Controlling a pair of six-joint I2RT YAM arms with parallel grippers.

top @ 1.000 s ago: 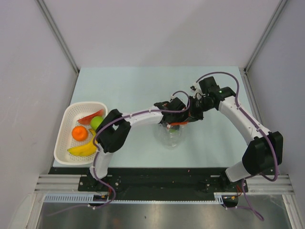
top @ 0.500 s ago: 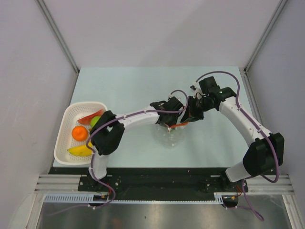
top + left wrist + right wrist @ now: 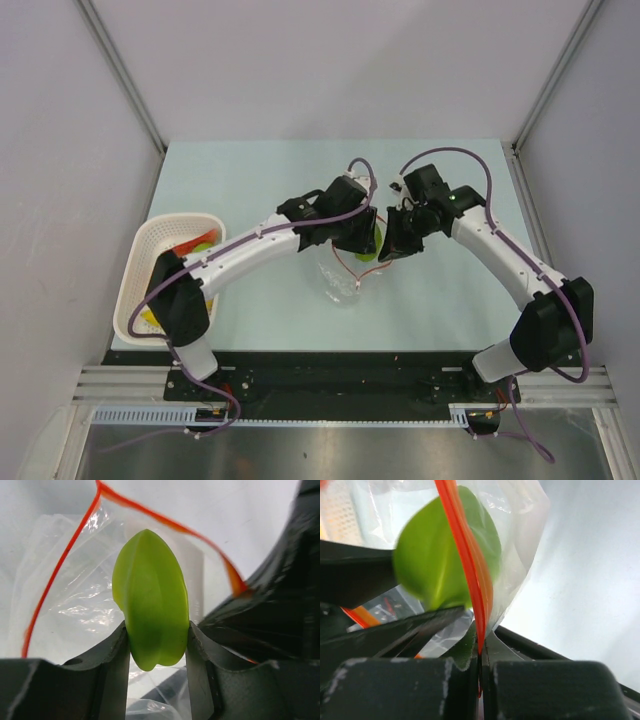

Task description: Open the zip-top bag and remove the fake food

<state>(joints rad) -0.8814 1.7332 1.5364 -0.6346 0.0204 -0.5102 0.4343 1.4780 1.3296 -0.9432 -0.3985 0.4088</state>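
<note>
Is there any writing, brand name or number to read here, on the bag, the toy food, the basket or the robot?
None: no text can be read in any view.
The zip-top bag is plain clear plastic with a red strip.
The green piece in the left gripper is unmarked.
The white basket shows no label.

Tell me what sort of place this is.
Likely a robot lab test cell: plain white panel walls around a pale tabletop, two arms bolted to a metal rail, toy food in a basket.
</note>
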